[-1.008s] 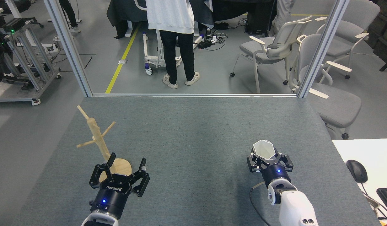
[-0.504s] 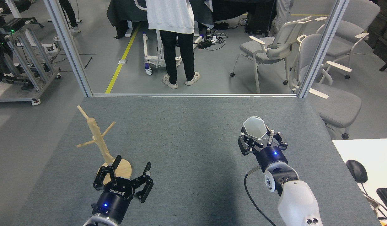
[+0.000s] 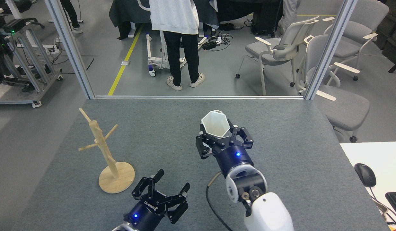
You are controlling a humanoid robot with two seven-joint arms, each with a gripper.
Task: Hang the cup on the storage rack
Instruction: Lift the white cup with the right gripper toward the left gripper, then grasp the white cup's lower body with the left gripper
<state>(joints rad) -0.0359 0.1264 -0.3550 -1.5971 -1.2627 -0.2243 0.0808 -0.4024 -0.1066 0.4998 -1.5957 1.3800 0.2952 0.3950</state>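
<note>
A white faceted cup [image 3: 216,124] shows its hexagonal rim above the counter [image 3: 172,128]. The right claw [image 3: 224,138] pinches it; the left claw [image 3: 164,187] hangs spread, empty.

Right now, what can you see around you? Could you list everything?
cup: one, white, held up in the right gripper, mouth towards the camera
storage rack: one, light wood, standing on the table's left side
table: one, grey felt top
person: one, white top, black trousers, standing beyond the table
office chairs: several, grey, far right
computer mouse: one, black, on the white desk at right
left gripper: open, empty, near the rack's base
right gripper: shut on the cup
</note>
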